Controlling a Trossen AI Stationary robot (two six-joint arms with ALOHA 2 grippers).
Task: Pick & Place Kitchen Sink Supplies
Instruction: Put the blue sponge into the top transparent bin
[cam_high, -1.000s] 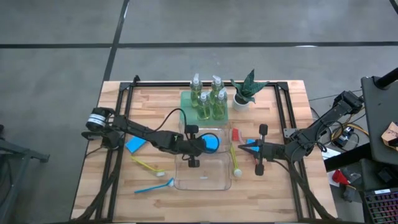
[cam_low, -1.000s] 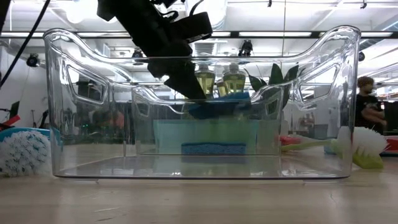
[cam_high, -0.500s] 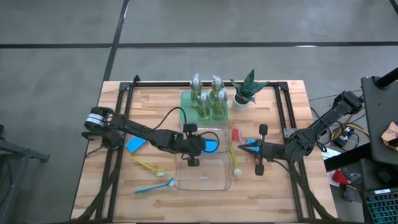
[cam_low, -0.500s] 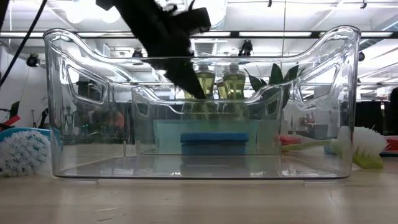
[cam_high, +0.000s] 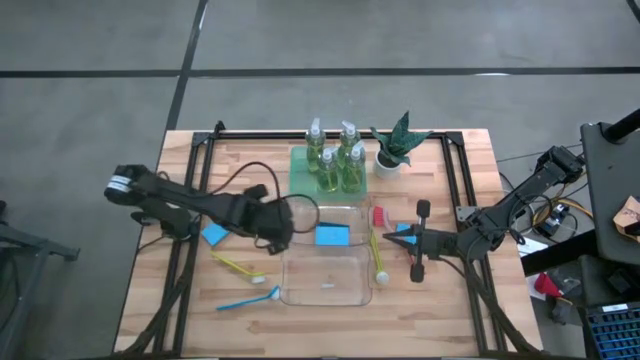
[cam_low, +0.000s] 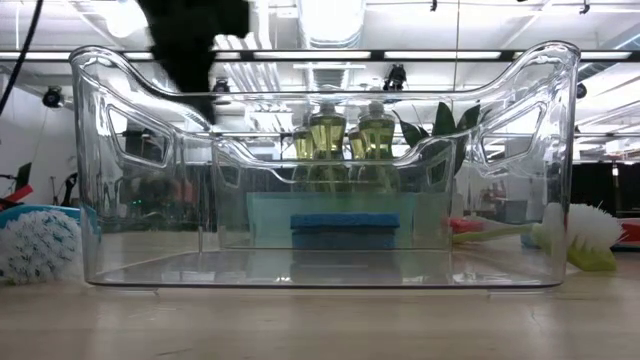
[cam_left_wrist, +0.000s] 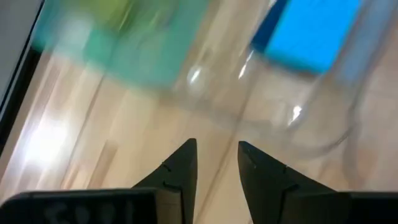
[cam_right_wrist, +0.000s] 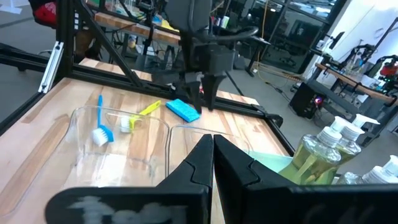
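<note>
Fingers of your left gripper (cam_left_wrist: 214, 163) stand a narrow gap apart and hold nothing; they sit just outside the left wall of the smaller clear bin (cam_high: 322, 222), above bare wood. Your right gripper (cam_right_wrist: 212, 155) has its fingers pressed together, empty, and waits near the desk's right edge.

Two blue sponges lie stacked inside the smaller bin. The larger clear bin (cam_high: 326, 276) toward the front edge shows nothing inside. A third blue sponge (cam_high: 213, 234) lies on the desk left of your left gripper. Four pump bottles (cam_high: 335, 160) stand on the green tray (cam_high: 298, 170) at the back edge, the potted plant (cam_high: 393, 146) beside them. Yellow brush (cam_high: 237, 266) and blue brush (cam_high: 247, 298) lie toward the front left; another yellow brush (cam_high: 378, 262) lies between the bins and your right gripper.
</note>
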